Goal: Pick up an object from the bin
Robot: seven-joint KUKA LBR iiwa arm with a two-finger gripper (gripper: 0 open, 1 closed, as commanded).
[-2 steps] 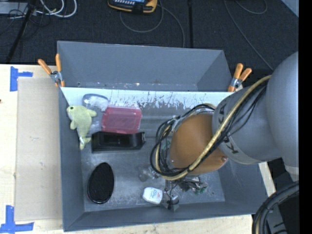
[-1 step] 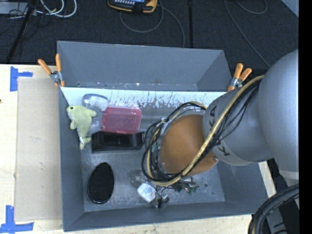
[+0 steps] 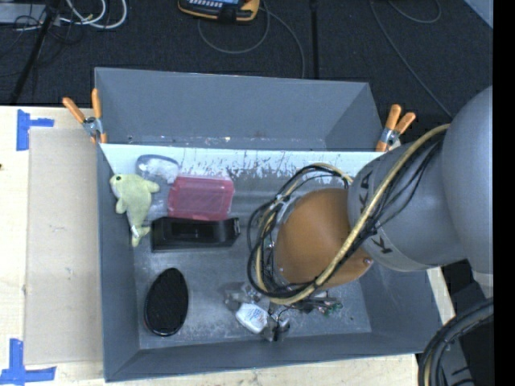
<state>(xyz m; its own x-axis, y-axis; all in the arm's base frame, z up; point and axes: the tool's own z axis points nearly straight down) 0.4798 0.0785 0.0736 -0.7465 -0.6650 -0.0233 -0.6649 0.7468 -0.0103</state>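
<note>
At the middle of the near edge of the grey metal bin (image 3: 233, 111), the jaws are down at the floor. They hang under the wrist's orange cover (image 3: 318, 232), which is wrapped in loops of black and yellow cable (image 3: 264, 252). The wrist hides most of them, so I cannot tell whether the jaws are released or clenched, and nothing shows between them.

Just beside their tip, on the side toward the bin's left wall, lies a small crumpled whitish-silver object (image 3: 252, 318). It is the thing nearest to the jaws, but I cannot tell whether they touch it. A few more bits lie close around it under the cover, too small to tell.

Toward the near left corner, well apart from the jaws, a black oval object (image 3: 166, 301) lies flat on the floor.

Farther back, in the left half of the bin, a black blocky object (image 3: 193, 233) lies across the floor. Just behind it is a dark pink rectangular box (image 3: 199, 197). A pale yellow-green plush toy (image 3: 133, 199) lies against the left wall next to the box. Behind both, near the far left corner, sits a clear plastic piece (image 3: 157, 167).

The thick grey arm (image 3: 451, 199) comes in over the bin's right wall and covers the right side of the floor.
</note>
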